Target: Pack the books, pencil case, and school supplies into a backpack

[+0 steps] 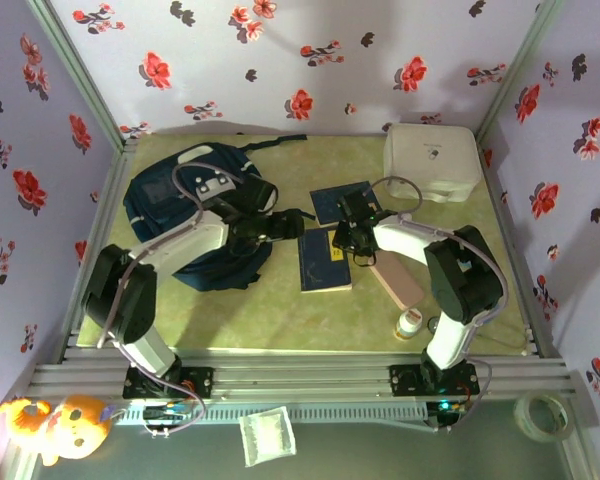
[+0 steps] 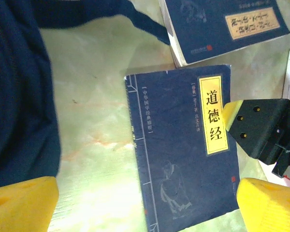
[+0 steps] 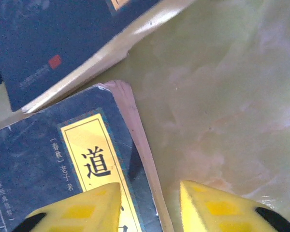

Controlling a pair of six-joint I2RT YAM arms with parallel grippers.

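The navy backpack point(image 1: 195, 215) lies at the left of the table, its fabric point(image 2: 19, 96) filling the left of the left wrist view. Two dark-blue books lie flat in the middle: one with a yellow title label point(image 1: 325, 262) point(image 2: 183, 145) point(image 3: 48, 159), another point(image 1: 345, 200) point(image 2: 222, 24) just behind it. My left gripper point(image 1: 290, 225) point(image 2: 145, 208) hovers wide open over the near book's lower part. My right gripper point(image 1: 348, 240) point(image 3: 150, 208) straddles that book's right edge, one finger point(image 3: 82, 208) over the cover, the other point(image 3: 217, 208) over bare table, with a gap between them. The pinkish pencil case point(image 1: 400, 280) lies right of the books.
A white rounded box point(image 1: 432, 160) stands at the back right. A small white bottle point(image 1: 410, 322) stands near the right arm's base. Flowered walls close in the table on three sides. Bare table lies in front of the backpack and books.
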